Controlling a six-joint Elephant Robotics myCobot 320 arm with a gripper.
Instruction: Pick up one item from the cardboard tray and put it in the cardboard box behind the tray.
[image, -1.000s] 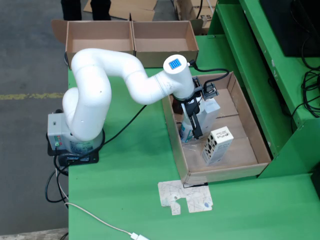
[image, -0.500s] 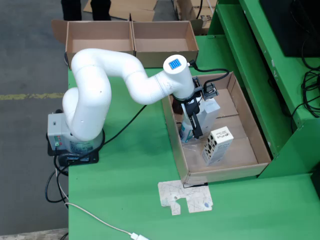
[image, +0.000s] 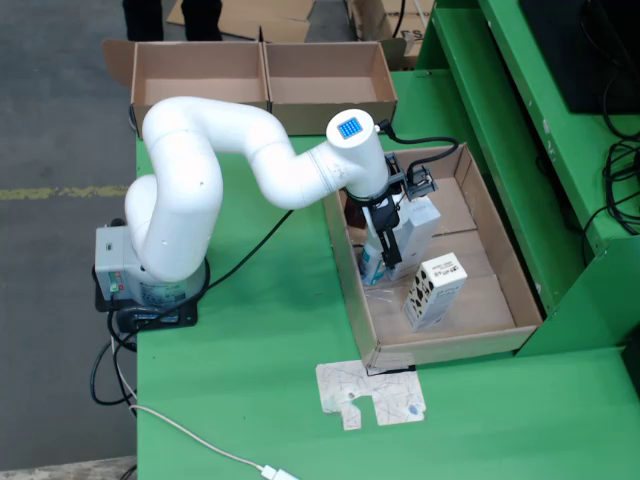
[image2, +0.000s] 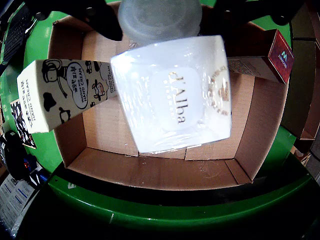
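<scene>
The cardboard tray (image: 497, 262) lies on the green table at the right. My gripper (image: 386, 232), two black fingers (image2: 160, 20), hangs over the tray's left part. Its open fingers are either side of the round cap of a bottle beside a white plastic-wrapped "d'Alba" box (image2: 172, 95), which looks tilted and stands on the tray floor; the box also shows in the fixed view (image: 418, 222). A cow-printed carton (image: 433, 290) stands in the tray beside it and shows at the left in the wrist view (image2: 60, 92). A red-ended box (image2: 279, 56) lies at the tray's right in the wrist view.
Two open cardboard boxes (image: 200, 75) (image: 325, 75) stand side by side at the table's far edge, behind the arm. A flat printed card (image: 370, 395) lies in front of the tray. The arm's base (image: 150, 285) stands at the table's left edge. A white cable (image: 190, 435) runs along the front.
</scene>
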